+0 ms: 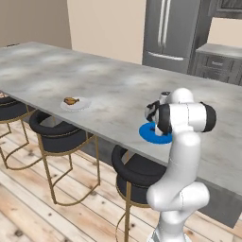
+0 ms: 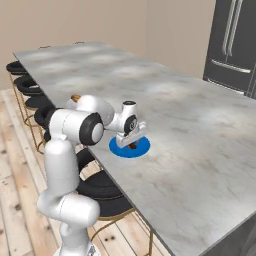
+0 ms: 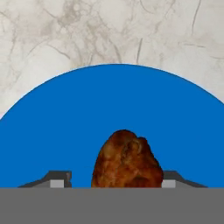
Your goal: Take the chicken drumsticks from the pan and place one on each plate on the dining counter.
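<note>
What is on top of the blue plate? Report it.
A drumstick lies on the blue plate, between the parted fingers of the gripper. The drumstick's lower part and bone end are hidden.

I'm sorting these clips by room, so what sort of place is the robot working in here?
Most likely a home kitchen with a dining island: a long light grey marbled stone counter, black cushioned bar stools with gold legs along it, a dark steel refrigerator behind, and cooked drumsticks served on small plates.

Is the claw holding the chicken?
No: the claw stands open around the drumstick, only its left fingertip clear of it; it lies on the blue plate.
</note>
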